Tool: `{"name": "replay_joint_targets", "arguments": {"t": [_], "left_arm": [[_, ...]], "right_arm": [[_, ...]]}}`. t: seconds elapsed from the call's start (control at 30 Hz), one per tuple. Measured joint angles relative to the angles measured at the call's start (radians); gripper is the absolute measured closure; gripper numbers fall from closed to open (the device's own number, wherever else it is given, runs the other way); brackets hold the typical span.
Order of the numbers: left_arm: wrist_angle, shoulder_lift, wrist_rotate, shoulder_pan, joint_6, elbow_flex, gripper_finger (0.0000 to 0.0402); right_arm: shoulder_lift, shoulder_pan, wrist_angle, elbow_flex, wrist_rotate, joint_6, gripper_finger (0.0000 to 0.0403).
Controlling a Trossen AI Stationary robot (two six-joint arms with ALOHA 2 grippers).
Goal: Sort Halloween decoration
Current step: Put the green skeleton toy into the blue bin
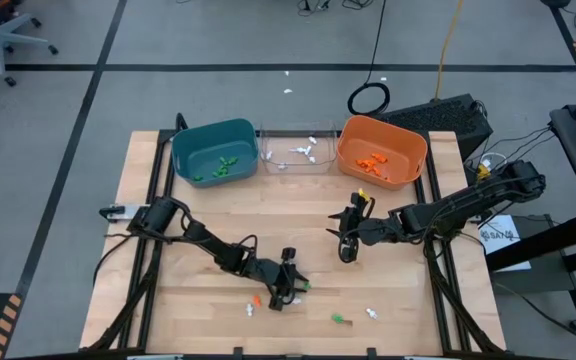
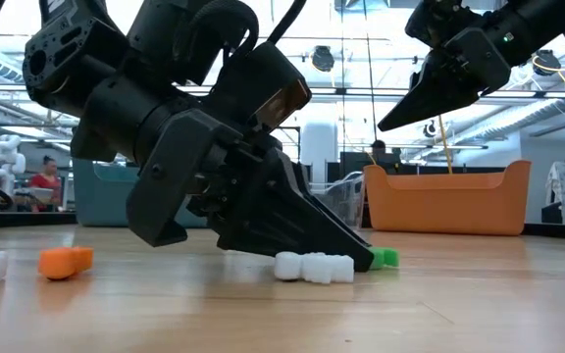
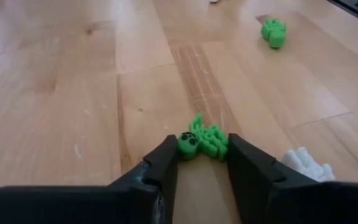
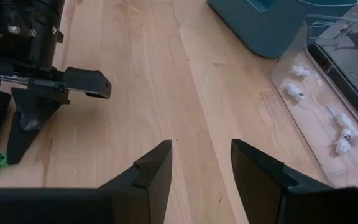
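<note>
a light wood table [image 1: 218,200] w/ visible plank seams stood on a grey floor [image 1: 218,40] crossed by dark tape lines. three bins sat in a row along the table's far edge: a teal bin [image 1: 214,151] on the left, a clear bin [image 1: 298,150] in the middle, touching both neighbours, and an orange bin [image 1: 381,150] on the right. a coiled black cable [image 1: 368,98] lay on the floor just behind the orange bin, beside a black box [image 1: 458,118]. an office chair [image 1: 3,40] stood at the far left corner. in the low view, a person in red [image 2: 44,179] was far back in the room.
</note>
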Motion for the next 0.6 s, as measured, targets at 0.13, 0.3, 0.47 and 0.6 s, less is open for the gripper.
{"name": "replay_joint_targets", "arguments": {"t": [0.13, 0.3, 0.47, 0.6], "left_arm": [[0.001, 0.0, -0.003, 0.0, 0.0, 0.0, 0.0282], [0.002, 0.0, -0.006, 0.0, 0.008, 0.0, 0.0282], [0.002, -0.001, -0.007, 0.0, 0.023, -0.001, 0.0282], [-0.02, -0.022, -0.011, 0.001, 0.03, -0.003, 0.0283]], "right_arm": [[0.0, 0.0, 0.0, 0.0, 0.0, 0.0, 0.0255], [0.0, 0.0, 0.0, 0.0, 0.001, 0.0, 0.0255], [0.0, 0.0, 0.0, 0.0, 0.001, 0.0, 0.0255], [0.0, 0.0, 0.0, 0.0, 0.001, 0.0, 0.0255]]}}
